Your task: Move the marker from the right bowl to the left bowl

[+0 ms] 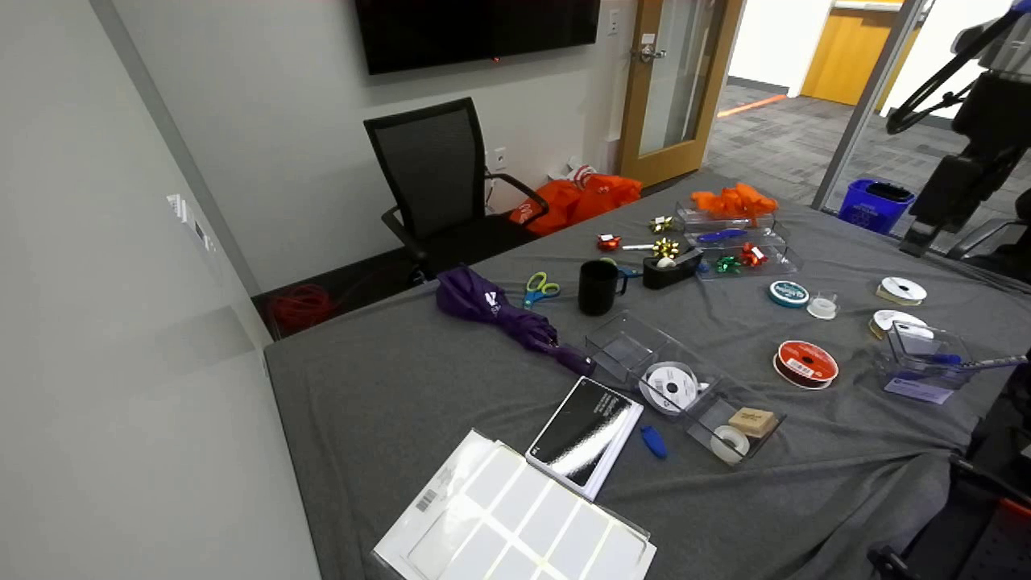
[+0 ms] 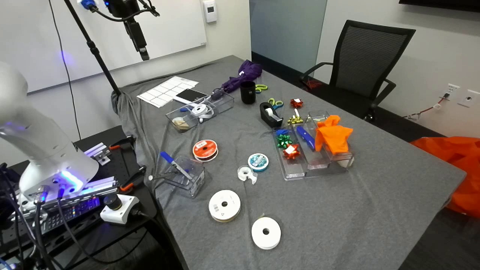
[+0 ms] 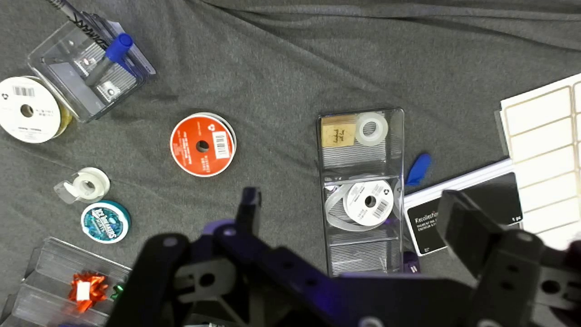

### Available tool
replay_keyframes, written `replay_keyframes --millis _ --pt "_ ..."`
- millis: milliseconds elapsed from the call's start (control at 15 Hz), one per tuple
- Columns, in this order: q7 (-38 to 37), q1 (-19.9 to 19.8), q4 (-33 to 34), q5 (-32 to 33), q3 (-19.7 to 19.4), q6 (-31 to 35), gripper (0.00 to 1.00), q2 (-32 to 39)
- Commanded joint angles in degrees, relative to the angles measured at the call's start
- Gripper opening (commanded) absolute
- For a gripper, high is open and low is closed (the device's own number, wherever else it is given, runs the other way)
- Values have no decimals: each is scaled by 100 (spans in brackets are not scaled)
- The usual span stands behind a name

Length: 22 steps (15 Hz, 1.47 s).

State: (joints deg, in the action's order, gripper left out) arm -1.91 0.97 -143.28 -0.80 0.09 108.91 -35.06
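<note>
The tool (image 3: pixel 349 200) stands wide, its two fingers (image 3: pixel 467 231) far apart in the wrist view — a long clear tray (image 3: pixel 356 160) shows below, through the gap. In both exterior views the tool hangs high, well apart from everything on the bench (image 2: pixel 367 213). The marker (image 3: pixel 103 67), blue-capped and tilted, rests in a small clear box (image 3: pixel 93 105) in the upper left of the wrist view, its cap rising above the rim; a lettered pen (image 3: pixel 84 22) crosses that rim too. A white spool (image 3: pixel 43 116) lies just beside the box, so room is tight on the lower-left side. Bare grey cloth (image 3: pixel 272 81) stretches from the box across the upper middle to the top right — a red spool (image 3: pixel 195 156) sits lower, well apart from both box and tray. In an exterior view, a bench edge (image 2: pixel 431 221) slants down the lower right, with open cloth before it.
</note>
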Motion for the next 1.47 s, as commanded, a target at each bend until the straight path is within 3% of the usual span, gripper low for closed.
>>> replay_keyframes --millis 0,467,1067,1400 --pt "141 -97 -192 54 -83 105 100 114" --pt "270 -450 -479 501 -400 60 100 460" --pt "-27 -945 -753 1777 -563 927 100 1307" --pt "-597 -1142 -735 2269 -546 1214 100 1869"
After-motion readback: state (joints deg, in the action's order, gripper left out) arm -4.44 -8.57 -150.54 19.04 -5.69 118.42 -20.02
